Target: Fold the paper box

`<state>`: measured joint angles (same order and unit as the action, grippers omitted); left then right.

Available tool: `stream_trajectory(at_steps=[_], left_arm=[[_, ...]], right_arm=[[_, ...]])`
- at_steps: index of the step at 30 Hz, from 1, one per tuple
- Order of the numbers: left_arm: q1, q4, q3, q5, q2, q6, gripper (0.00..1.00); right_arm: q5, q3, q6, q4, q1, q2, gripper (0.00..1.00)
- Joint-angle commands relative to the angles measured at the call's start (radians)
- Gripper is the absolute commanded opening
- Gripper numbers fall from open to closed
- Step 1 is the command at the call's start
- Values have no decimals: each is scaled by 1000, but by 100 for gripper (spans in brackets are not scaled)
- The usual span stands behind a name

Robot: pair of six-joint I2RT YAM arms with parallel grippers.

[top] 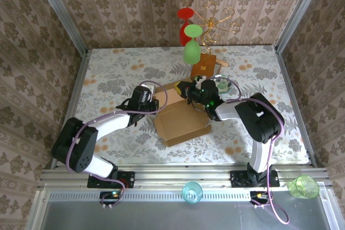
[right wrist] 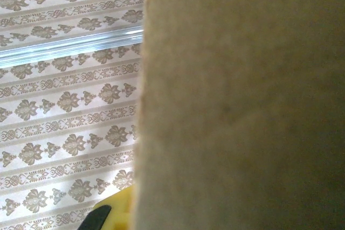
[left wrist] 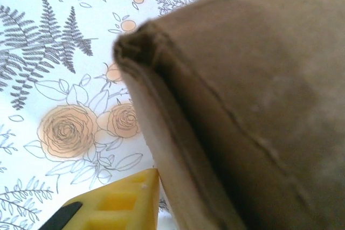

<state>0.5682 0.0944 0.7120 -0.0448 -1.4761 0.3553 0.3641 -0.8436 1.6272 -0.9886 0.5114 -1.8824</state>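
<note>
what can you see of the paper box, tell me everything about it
The box is plain light-brown cardboard, partly folded: a broad flat panel lying askew at the middle of the floral table, with flaps raised at its far side. The left wrist view shows a rounded, creased corner close up. Jaws of the left arm are at its far left flap, those of the right arm at the far edge. Whether they grip it cannot be told.
</note>
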Motion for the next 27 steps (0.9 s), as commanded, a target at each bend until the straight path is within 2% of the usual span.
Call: stream_trajectory(at_steps=[1,5,11,18,22,27], left_arm=[[18,-17,25,-73,-28,52,18],[46,-33,43,-121,-47,64,15],[71,-83,75,-176,-94,96,21],[75,-99,82,-205,-129,133,22],[76,-94,82,-208,-142,146,17],[76,-113,98,-229,-157,170,2]], right_arm=[[19,6,16,34,19,-27,0],[12,8,22,36,21,-26,0],[7,8,27,36,24,-27,0],[3,11,33,33,26,-26,0],[1,9,37,35,26,-25,0],[-7,12,40,36,28,-24,0]])
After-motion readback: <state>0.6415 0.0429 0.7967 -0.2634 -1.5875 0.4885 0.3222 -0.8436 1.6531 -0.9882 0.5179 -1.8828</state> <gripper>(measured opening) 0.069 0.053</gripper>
